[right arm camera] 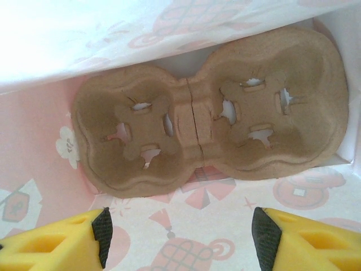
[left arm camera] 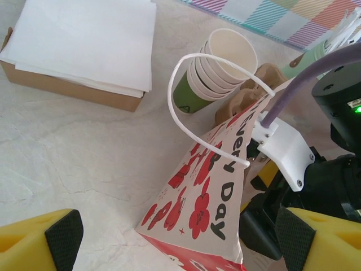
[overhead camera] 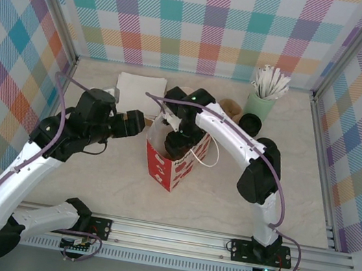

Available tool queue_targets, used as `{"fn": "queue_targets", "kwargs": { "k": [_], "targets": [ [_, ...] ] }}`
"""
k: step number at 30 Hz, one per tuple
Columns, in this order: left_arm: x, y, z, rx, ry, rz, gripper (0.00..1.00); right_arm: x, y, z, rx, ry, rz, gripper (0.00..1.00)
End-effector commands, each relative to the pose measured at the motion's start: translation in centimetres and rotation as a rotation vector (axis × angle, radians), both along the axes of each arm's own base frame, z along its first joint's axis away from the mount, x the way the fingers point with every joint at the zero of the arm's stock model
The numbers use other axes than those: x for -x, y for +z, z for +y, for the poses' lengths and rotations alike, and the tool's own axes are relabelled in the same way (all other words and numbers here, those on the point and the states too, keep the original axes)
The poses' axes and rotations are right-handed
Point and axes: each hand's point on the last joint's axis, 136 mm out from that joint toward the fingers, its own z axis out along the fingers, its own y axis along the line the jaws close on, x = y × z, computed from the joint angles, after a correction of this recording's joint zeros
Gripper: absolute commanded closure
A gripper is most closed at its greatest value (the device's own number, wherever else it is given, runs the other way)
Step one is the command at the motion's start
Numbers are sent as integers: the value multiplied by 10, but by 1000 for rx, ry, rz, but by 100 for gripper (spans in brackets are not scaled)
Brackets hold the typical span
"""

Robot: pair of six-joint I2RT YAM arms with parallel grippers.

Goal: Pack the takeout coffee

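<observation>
right gripper [right arm camera: 180, 234]: hanging inside the bag, jaws standing well apart and gripping nothing. Its yellow fingers [right arm camera: 56, 245] with black pads are showing at 7 and 5 o'clock of the wrist view.
carrier [right arm camera: 197, 113]: brown pulp two-cup tray lying flat on the bag floor, just past the fingertips. Light is coming through the cut-outs in both wells.
bag [overhead camera: 174, 166]: white paper with red flowers and "Every Day" lettering, standing open on the table. Its white cord handle [left arm camera: 186, 84] is looping up.
left gripper [left arm camera: 177, 245]: sitting at 9 o'clock of the bag in the top view, jaws spread wide and holding nothing. The bag's side is beyond the fingers, and the pads aren't visibly pressing it.
takeout coffee [overhead camera: 249, 124]: standing on the table outside the bag, at 2 o'clock from it, just beside the right forearm. The round black lid is facing up. From above I can't judge the green wall.
cup stack [left arm camera: 217, 70]: nested green cups, cream inside, sitting at 12 o'clock of the bag in the left wrist view.
mint cup [overhead camera: 260, 106]: holding white sticks, near the coffee at its 12 o'clock.
napkins [overhead camera: 140, 90]: white sheets lying on a brown cardboard box, at 11 o'clock of the bag.
table [overhead camera: 89, 183]: pale cream, faintly marbled.
walls [overhead camera: 207, 21]: pastel plaid panels closing three sides, with aluminium posts in the corners.
rail [overhead camera: 178, 236]: aluminium, running along 6 o'clock and carrying both arm bases.
</observation>
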Motion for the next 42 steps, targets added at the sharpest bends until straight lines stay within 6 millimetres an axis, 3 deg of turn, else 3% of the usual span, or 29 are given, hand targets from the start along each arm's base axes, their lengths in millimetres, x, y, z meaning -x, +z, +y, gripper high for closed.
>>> {"fn": "queue_targets", "kwargs": {
  "k": [1,8,24,33,38,42],
  "targets": [
    [4,8,9,-9,16,-23,10,3,33,-3,-46,-13,-50,30],
    [5,8,9,-9,16,-22,9,2,48,-6,-65,-19,-86,26],
    [5,9,6,-2,1,-15,9,2,108,-17,-154,-33,-207,19],
    [3,15,-1,-6,-42,-21,10,-10,152,-39,-195,-102,-344,16],
    [-2,19,-7,-47,-90,-21,12,-20,174,-51,-229,-141,-434,10],
    [-12,27,-25,-43,-167,-35,14,-29,191,-63,-265,-191,-500,1]
  ]
}}
